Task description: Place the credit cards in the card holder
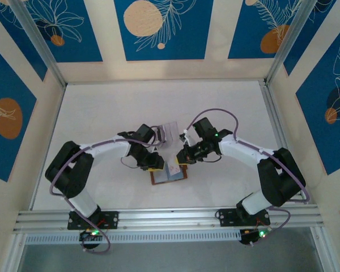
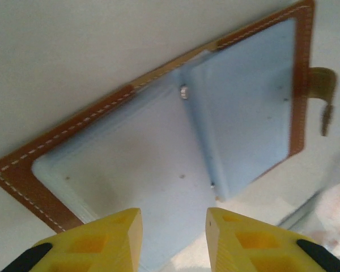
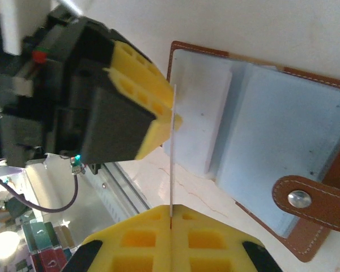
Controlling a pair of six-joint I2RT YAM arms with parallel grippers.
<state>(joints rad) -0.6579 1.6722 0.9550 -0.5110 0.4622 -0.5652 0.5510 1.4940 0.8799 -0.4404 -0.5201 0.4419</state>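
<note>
here the right gripper (image 3: 171, 220) pinches a credit card (image 3: 172, 164) edge-on (upright) just above the card holder (image 3: 283, 124), which lies open on the table (image 1: 102, 113); the left gripper (image 2: 174, 226) stands spread at its edge.

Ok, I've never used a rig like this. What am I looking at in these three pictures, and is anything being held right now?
The machine is two robot arms, the left arm and the right arm, bolted at the near edge of a white table. Each ends in a gripper with two yellow fingers.

The wide picture comes from a fixed camera above and behind the arms. The other two come from small cameras on each wrist, so each shows its own fingers at the bottom.

On the table a brown wallet lies opened flat with its bluish pockets facing up. A clear stand sits just behind it.

The right gripper is shut on a thin card, seen edge-on beside the wallet's edge. The left gripper hovers over the wallet with its fingers apart and nothing between them.
</note>
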